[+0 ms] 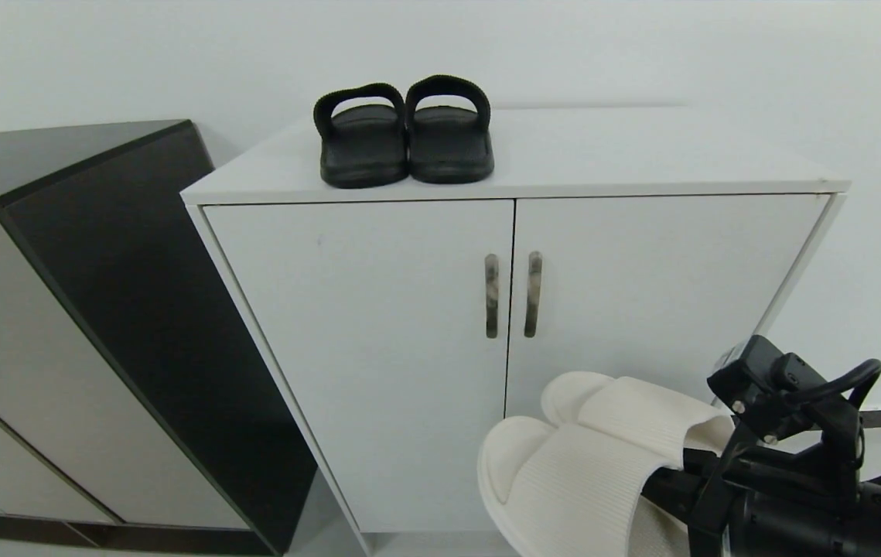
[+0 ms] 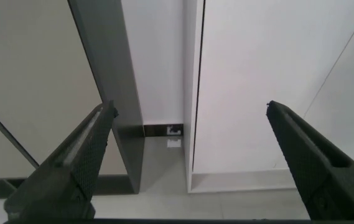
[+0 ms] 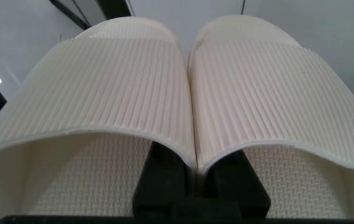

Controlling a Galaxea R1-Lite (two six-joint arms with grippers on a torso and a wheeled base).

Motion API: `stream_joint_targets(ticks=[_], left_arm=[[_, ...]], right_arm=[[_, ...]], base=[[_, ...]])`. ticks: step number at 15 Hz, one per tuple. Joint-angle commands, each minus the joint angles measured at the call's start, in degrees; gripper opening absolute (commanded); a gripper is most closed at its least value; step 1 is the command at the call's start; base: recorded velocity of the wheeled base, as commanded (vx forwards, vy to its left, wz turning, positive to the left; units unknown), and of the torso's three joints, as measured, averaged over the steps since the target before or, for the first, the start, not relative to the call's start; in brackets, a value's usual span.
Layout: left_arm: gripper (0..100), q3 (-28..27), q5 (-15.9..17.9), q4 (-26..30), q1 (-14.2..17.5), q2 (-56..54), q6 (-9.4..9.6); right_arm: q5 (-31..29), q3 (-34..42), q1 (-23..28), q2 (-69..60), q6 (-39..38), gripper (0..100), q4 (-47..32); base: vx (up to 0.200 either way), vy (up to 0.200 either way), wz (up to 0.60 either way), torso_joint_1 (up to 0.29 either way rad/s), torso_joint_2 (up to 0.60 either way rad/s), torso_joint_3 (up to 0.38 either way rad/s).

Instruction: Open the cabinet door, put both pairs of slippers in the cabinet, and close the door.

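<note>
The white cabinet (image 1: 378,363) stands in front of me with both doors closed, and two metal handles (image 1: 512,295) sit side by side at the middle seam. A black pair of slippers (image 1: 407,135) rests on its top, toward the left. At the lower right, my right gripper (image 1: 676,480) holds a white ribbed pair of slippers (image 1: 587,456) in front of the right door. In the right wrist view the gripper (image 3: 195,171) is shut on the touching inner sides of the white slippers (image 3: 189,93). My left gripper (image 2: 190,112) is open and holds nothing, low by the cabinet's left side (image 2: 257,81).
A dark cabinet (image 1: 100,309) with a grey front stands close to the white cabinet's left side. A narrow gap of floor (image 2: 164,168) lies between them. A plain white wall is behind both.
</note>
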State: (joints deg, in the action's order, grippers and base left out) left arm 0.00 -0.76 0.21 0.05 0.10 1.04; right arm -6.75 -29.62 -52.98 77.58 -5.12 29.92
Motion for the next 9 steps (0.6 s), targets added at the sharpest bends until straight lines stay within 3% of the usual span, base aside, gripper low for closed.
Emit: stream_joint_targets(ticks=[1, 3, 5, 6, 8, 9], left_arm=[[100, 0.0, 0.0, 0.1, 0.0, 0.0, -0.07], [100, -0.1, -0.5, 0.1, 0.0, 0.1, -0.51], [100, -0.3, -0.2, 0.0, 0.0, 0.9, 0.37], [100, -0.3, -0.1, -0.1, -1.1, 4.2, 2.57], [100, -1.1, 0.1, -1.1, -1.6, 8.5, 5.2], [100, -6.0, 1.1, -3.5, -2.9, 13.3, 2.74]], right_arm=[[0.1, 0.4, 0.0, -0.1, 0.0, 0, 0.1], [0.1, 0.4, 0.0, 0.1, -0.1, 0, 0.1], [0.1, 0.4, 0.0, 0.2, 0.0, 0, 0.1], [0.1, 0.4, 0.0, 0.2, 0.0, 0, 0.0], [0.1, 0.8, -0.1, 0.4, 0.2, 0, 0.0], [0.2, 1.1, -0.1, 0.4, 0.7, 0, 0.0]], base=[[0.0, 0.0, 0.0, -0.105, 0.47, 0.364], [0.0, 0.0, 0.0, -0.078, 0.45, 0.371], [0.0, 0.0, 0.0, -0.034, 0.44, 0.381], [0.0, 0.0, 0.0, -0.027, 0.43, 0.403], [0.0, 0.0, 0.0, -0.017, 0.26, 0.251], [0.0, 0.0, 0.0, 0.002, 0.12, 0.105]])
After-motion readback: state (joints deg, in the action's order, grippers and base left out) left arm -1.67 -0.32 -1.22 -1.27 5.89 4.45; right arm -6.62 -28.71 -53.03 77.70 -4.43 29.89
